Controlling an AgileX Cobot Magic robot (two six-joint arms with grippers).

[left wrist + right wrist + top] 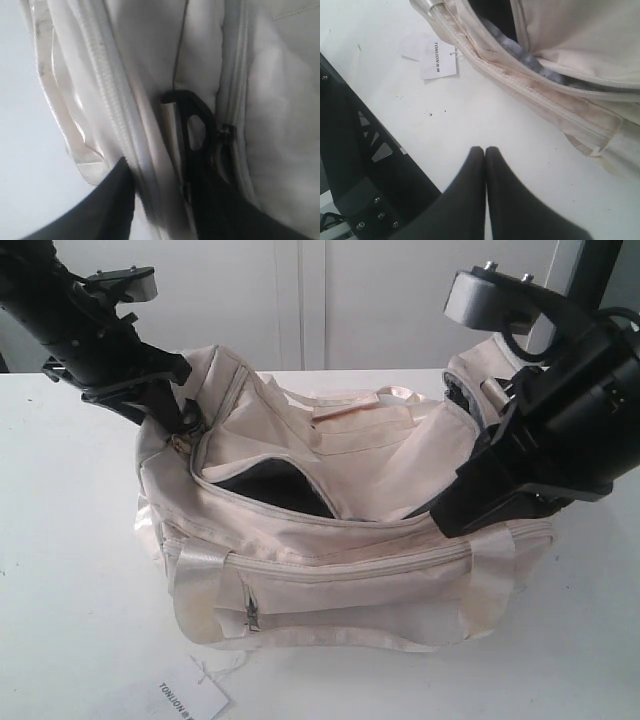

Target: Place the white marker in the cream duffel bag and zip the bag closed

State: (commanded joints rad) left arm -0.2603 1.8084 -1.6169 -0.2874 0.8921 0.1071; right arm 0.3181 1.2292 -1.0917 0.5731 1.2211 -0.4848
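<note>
Left hand grasps the cream duffel bag by its rim, right hand clenched empty

From my remote station I count one cream duffel bag on one white bench, with one printed paper tag lying in front of it. On the bag I make out two zippers, the curved top zipper and the front pocket zipper, plus two shiny strap bands across its front. Two black arms are in shot: one left arm, one right arm.
</note>
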